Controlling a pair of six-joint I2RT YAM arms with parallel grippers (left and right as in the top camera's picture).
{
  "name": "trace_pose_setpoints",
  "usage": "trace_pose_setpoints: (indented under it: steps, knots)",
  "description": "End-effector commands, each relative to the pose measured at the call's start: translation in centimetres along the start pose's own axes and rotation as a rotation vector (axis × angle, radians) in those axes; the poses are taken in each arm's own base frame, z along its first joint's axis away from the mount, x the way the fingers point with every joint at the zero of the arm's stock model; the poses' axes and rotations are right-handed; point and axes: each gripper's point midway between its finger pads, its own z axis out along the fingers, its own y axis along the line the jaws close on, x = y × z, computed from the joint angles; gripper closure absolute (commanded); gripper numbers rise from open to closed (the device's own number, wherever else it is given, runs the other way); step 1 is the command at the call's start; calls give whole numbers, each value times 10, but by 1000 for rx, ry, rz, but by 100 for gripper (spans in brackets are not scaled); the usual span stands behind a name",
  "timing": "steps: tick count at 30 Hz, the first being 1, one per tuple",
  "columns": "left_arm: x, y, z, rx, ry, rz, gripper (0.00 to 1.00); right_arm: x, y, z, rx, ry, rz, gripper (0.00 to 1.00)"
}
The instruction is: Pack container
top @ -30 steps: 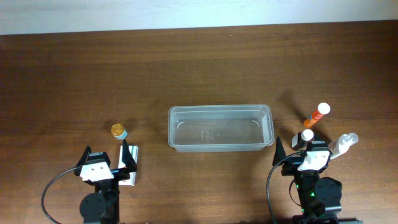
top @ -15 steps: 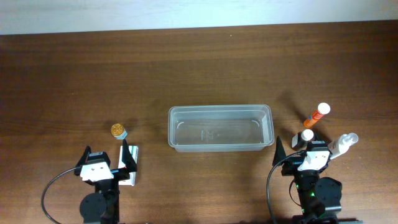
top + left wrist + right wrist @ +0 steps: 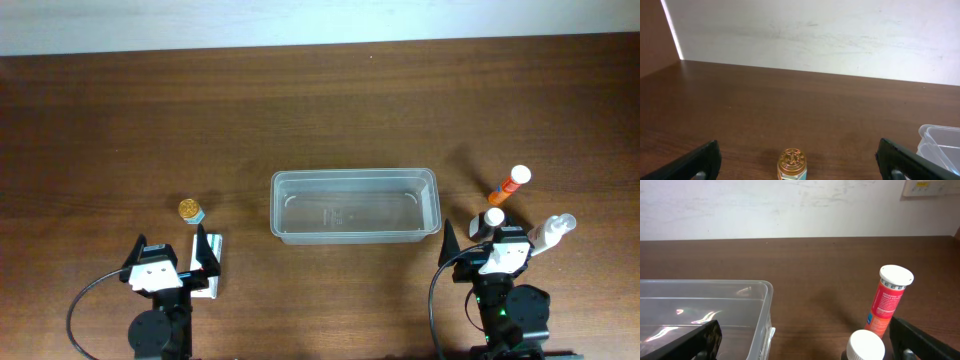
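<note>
The clear plastic container (image 3: 355, 176) stands empty at the table's middle; its rim shows in the right wrist view (image 3: 705, 283) and one corner in the left wrist view (image 3: 940, 142). My left gripper (image 3: 172, 250) (image 3: 797, 144) is open and empty, with a small gold-capped bottle (image 3: 190, 210) (image 3: 791, 164) just ahead between its fingers. My right gripper (image 3: 485, 245) (image 3: 804, 325) is open and empty. Ahead of it stand a white-capped dark bottle (image 3: 493, 219) (image 3: 866, 346) and an orange tube with a white cap (image 3: 510, 186) (image 3: 887, 302).
A white bottle with a clear top (image 3: 555, 230) lies right of the right gripper. A white box (image 3: 213, 272) lies beside the left gripper's right finger. A pale wall runs along the table's far edge.
</note>
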Motion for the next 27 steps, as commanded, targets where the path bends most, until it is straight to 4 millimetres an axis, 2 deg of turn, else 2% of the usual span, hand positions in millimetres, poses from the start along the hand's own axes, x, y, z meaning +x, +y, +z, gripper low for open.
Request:
trace_pose_setpoints:
  steps: [1,24,27]
  knots:
    - [0,1,0,-6,-2,-9,1,3,-1,1,7,5,2,2]
    - [0,1,0,-8,-2,-8,1,3,0,1,3,4,7,1]
    - [0,1,0,-8,0,-9,1,2,0,1,0,1,63,2]
